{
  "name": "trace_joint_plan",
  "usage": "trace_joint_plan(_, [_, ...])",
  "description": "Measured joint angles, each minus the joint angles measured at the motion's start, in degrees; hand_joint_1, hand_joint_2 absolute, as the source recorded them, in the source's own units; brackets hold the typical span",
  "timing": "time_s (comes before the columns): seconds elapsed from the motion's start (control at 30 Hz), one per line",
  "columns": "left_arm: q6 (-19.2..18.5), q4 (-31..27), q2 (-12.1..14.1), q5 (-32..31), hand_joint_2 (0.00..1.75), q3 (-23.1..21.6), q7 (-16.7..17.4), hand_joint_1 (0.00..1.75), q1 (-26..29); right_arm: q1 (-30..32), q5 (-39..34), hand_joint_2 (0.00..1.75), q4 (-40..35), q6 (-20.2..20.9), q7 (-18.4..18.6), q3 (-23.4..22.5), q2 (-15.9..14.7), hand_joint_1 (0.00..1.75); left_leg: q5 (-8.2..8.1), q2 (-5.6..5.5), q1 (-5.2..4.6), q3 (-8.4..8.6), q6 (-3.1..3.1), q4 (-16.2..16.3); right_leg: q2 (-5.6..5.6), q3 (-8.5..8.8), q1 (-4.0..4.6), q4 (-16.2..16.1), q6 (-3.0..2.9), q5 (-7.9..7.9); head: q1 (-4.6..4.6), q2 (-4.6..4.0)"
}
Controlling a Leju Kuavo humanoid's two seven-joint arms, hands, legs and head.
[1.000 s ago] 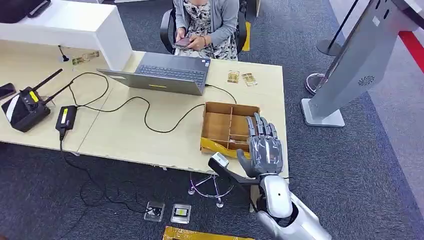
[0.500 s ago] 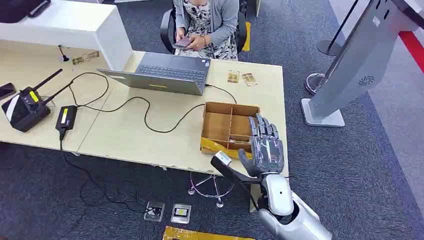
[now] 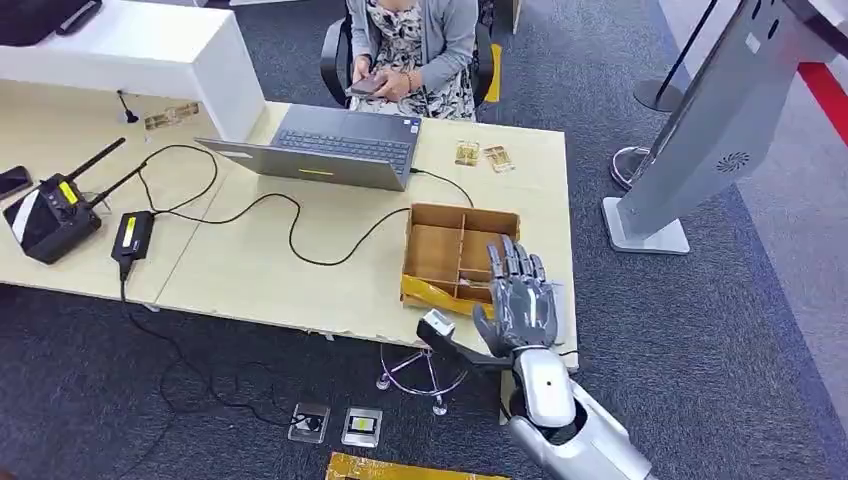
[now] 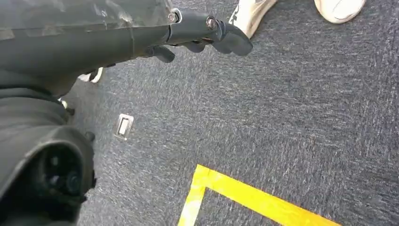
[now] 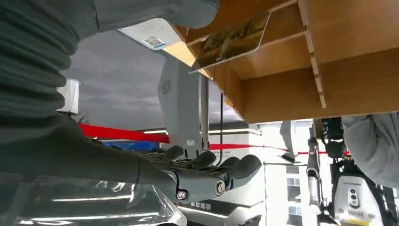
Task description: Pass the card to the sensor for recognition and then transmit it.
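Silver and grey, the right hand (image 3: 521, 305) hovers over the near right part of the brown divided box (image 3: 440, 246), fingers spread and straight, holding nothing. From the right wrist camera, a card (image 5: 231, 40) stands tilted in one of the box's wooden compartments, apart from the fingers (image 5: 207, 174). Down by the floor, the left hand (image 4: 197, 35) hangs over dark carpet with its fingers extended, nothing in them. Beyond the box on the pale table (image 3: 250, 270) lie two small cards (image 3: 481, 155) and an open laptop (image 3: 335, 147). Farthest off, a seated person (image 3: 410, 45) holds a phone, and a grey kiosk stand (image 3: 700, 130) rises at the right.
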Motion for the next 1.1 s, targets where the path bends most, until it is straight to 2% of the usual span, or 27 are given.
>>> trace_joint_plan(0.4, [-0.2, 0.0, -0.1, -1.2, 0.00, 0.0, 0.0, 0.00, 0.0, -1.2, -0.3, 1.75, 2.2, 0.7, -0.4, 0.5, 0.5, 0.00, 0.00, 0.00, 0.00, 0.01, 0.00, 0.0, 0.01, 0.00, 0.00, 0.0, 0.00, 0.00, 0.00, 0.00])
trace_joint_plan(0.67, [-0.3, 0.0, -0.1, -1.4, 0.00, 0.0, 0.0, 0.00, 0.0, -3.1, -0.9, 1.75, 5.5, 0.7, -1.6, 0.5, 2.2, 0.00, 0.02, 0.00, 0.00, 0.01, -0.03, 0.0, 0.00, 0.01, 0.00, 0.0, 0.00, 0.00, 0.02, 0.00])
trace_joint_plan(1.1, [-0.3, 0.0, 0.0, -2.0, 0.00, 0.0, 1.0, 0.00, 0.0, -5.5, -4.1, 1.75, 14.3, -2.9, -4.0, 0.6, 4.9, 0.00, 0.02, 0.00, 0.00, 0.02, -0.03, 0.0, 0.01, 0.01, 0.00, 0.0, 0.00, 0.00, 0.00, 0.00])
